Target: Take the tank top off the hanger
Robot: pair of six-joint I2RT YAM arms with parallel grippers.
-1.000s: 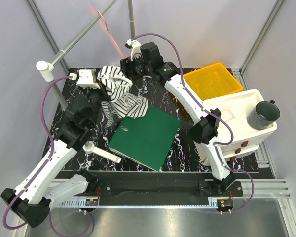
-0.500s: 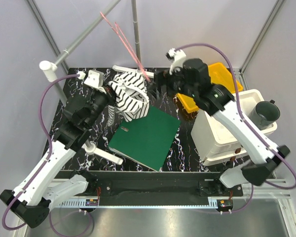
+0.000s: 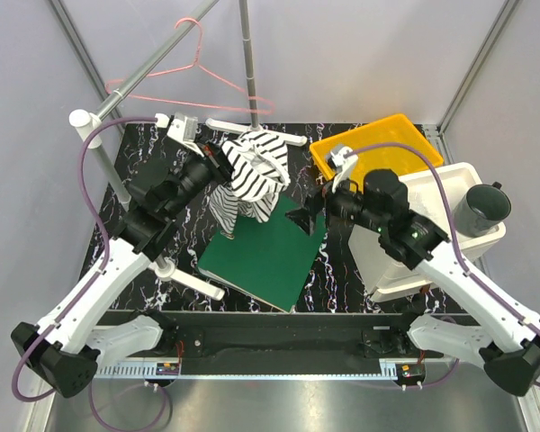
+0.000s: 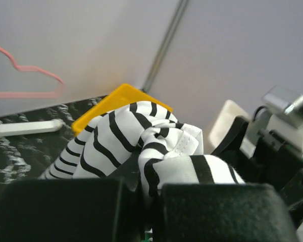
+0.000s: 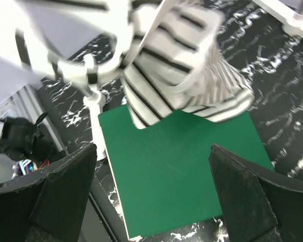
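Top external view gives us the tank top (image 3: 252,171) as a bunched striped bundle near the middle of the frame, held up off the bench (image 3: 337,274) and well apart from the hanger (image 3: 225,78). The pink hanger hooks over the grey rail (image 3: 153,58) in the upper left of the frame, with no fabric on it. The left gripper (image 3: 220,164) reaches in from the left and meets the bundle at its upper left side. The lower end of the tank top droops toward the upper left corner of the green binder (image 3: 270,256); we cannot tell whether it touches the cover. The right gripper (image 3: 301,219) sits over the binder's right edge, right of the garment and not touching it. A yellow bin (image 3: 378,148) lies at the upper right.

From the left wrist we see both black fingers (image 4: 60,212) along the bottom of the frame, closed on a fold of the tank top (image 4: 121,136), which bulges up between them. The hanger (image 4: 35,70) shows as a blurred pink line at the upper left, and the yellow bin (image 4: 121,96) peeks out behind the fabric.

From the right wrist the fingers (image 5: 55,196) stand wide apart at the lower corners, with nothing between them but the binder (image 5: 182,166) below. The tank top (image 5: 182,65) hangs at the top centre, over the binder's upper edge.
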